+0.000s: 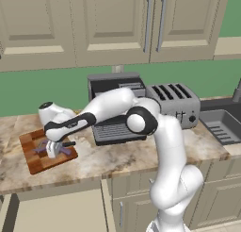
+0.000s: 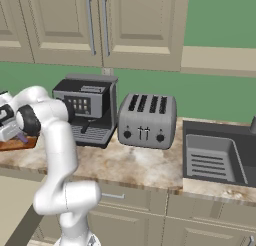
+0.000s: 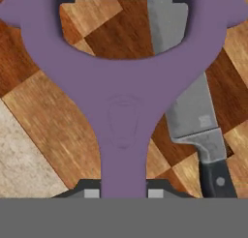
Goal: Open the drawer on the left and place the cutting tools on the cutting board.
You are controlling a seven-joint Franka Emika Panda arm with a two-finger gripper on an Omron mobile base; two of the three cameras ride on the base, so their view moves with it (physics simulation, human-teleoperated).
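My gripper (image 1: 55,150) hangs low over the checkered wooden cutting board (image 1: 40,162) at the counter's left end. It is shut on the stem of a purple forked cutting tool (image 3: 123,111), whose arms spread just above the board (image 3: 48,116). In the hand view the fingertips (image 3: 92,192) pinch the stem from both sides. A knife (image 3: 186,101) with a grey blade and black handle lies flat on the board beside the purple tool. The drawer (image 1: 56,212) stands pulled out below the counter at the lower left. In the right base view the purple tool (image 2: 22,137) shows at the far left over the board (image 2: 12,144).
A black coffee machine (image 1: 115,108) stands behind my arm, with a silver toaster (image 1: 174,103) to its right. A dark sink (image 1: 221,125) lies at the counter's right end. Beige wall cabinets hang above, and marble counter (image 3: 19,164) shows beside the board.
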